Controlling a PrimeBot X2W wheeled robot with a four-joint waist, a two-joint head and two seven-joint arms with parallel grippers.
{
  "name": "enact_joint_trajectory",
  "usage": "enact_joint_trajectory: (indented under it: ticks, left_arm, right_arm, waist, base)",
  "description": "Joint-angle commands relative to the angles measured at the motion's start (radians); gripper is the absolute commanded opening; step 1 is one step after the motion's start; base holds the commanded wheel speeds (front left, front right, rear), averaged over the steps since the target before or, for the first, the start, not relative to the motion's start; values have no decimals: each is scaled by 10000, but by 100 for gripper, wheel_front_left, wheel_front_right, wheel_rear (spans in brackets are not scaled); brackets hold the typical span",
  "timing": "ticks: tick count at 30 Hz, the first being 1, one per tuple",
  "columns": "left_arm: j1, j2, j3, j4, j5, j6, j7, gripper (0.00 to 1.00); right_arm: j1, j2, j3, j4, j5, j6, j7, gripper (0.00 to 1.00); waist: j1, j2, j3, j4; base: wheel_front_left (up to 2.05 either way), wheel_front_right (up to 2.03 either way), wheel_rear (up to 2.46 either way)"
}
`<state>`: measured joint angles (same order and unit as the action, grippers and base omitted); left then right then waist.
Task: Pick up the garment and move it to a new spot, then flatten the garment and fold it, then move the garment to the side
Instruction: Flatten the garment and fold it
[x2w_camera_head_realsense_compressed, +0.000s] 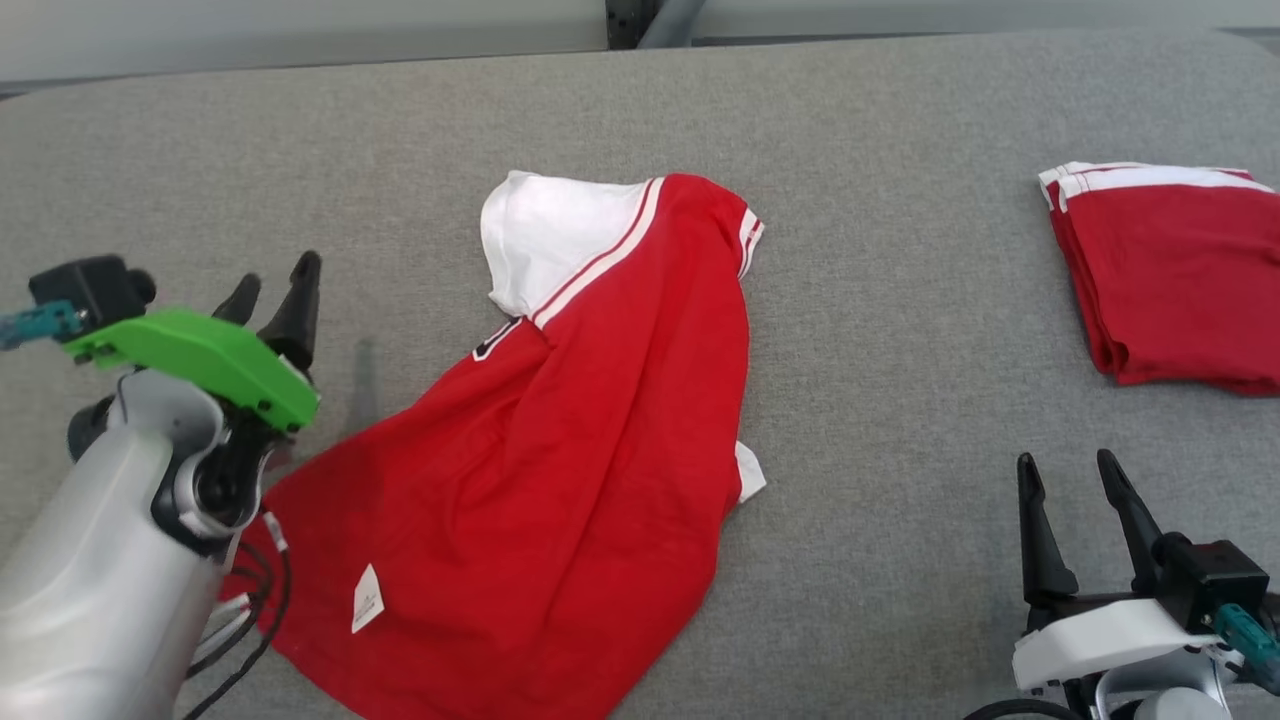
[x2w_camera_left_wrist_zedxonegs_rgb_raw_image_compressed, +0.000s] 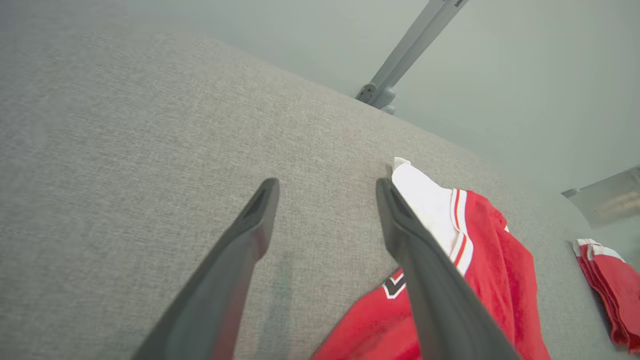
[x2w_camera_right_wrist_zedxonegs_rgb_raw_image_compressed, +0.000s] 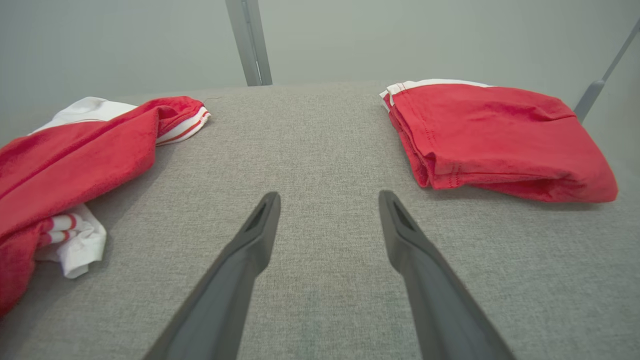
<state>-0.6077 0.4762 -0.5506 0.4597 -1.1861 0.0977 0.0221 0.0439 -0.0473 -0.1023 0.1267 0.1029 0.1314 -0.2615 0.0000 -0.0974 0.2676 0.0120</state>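
Shirt (x2w_camera_head_realsense_compressed: 560, 430) is lying crumpled on counter (x2w_camera_head_realsense_compressed: 900, 350), flattening & folding not yet done; L end effector (x2w_camera_head_realsense_compressed: 278, 270), R end effector (x2w_camera_head_realsense_compressed: 1065, 458) are hanging open, empty.

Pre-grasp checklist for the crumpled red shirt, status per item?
1. Left gripper open and empty: ok.
2. Right gripper open and empty: ok.
3. Red shirt lying flat: not ok. It is bunched, with a white sleeve tucked under its right edge.
4. Folded red garment apart from the shirt: ok, bare table lies between them.
5. Left arm's cables free of the shirt hem: cannot tell, they overlap in the head view.
6. Left gripper lined up on cloth: not ok, it is over bare table beside the shirt.
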Motion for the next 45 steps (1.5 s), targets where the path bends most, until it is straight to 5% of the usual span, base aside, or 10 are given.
enact_joint_trajectory:
  ticks: [1,13,22,23,24,25,33,40,45]
  left_arm:
    - [-340,-161,-59,188,2,-120,107,100]
    - [-2987,-1024,-693,3421,467,-1386,728,100]
    - [-3869,-1159,-1235,5316,1008,-1791,1031,100]
    - [-3864,-1232,-1271,5459,965,-1831,1157,86]
    - [-3889,-1297,-1261,5519,884,-1896,1188,11]
    - [-3948,-1347,-1283,5537,862,-1964,1193,0]
    - [-4540,-1624,-1753,4717,1215,-2251,863,0]
    - [-4508,-2324,-2403,2604,1690,-2293,278,0]
    - [-3468,-3219,-3720,770,2467,-1767,466,0]
  right_arm:
    - [-158,-26,49,-44,-83,-15,-16,100]
    - [-624,-23,181,-322,103,-15,-16,100]
    - [-688,-25,228,-332,405,-15,-16,100]
    - [-695,-25,227,-332,416,-15,-16,100]
    - [-687,-29,209,-329,420,-15,-16,100]
    - [-681,-23,198,-325,446,-15,-16,100]
    - [-576,-26,101,-177,546,-15,-16,100]
    - [-477,-28,112,-21,617,-15,-16,100]
    - [-321,-26,66,125,782,-15,-16,100]
  waist:
    - [0,-1,831,-573]
    - [0,-1,1857,-1916]
    - [0,-1,2055,-2401]
    - [0,-1,2061,-2415]
    - [0,-1,2061,-2416]
    - [0,-1,2049,-2409]
    - [0,-1,1639,-2156]
    - [0,-1,972,-1998]
    - [0,-1,653,-1972]
  base:
    - [0,0,0]
    - [0,0,0]
    - [0,0,0]
    - [0,0,0]
    - [0,0,0]
    - [0,0,0]
    - [0,0,0]
    - [0,0,0]
    - [0,0,0]
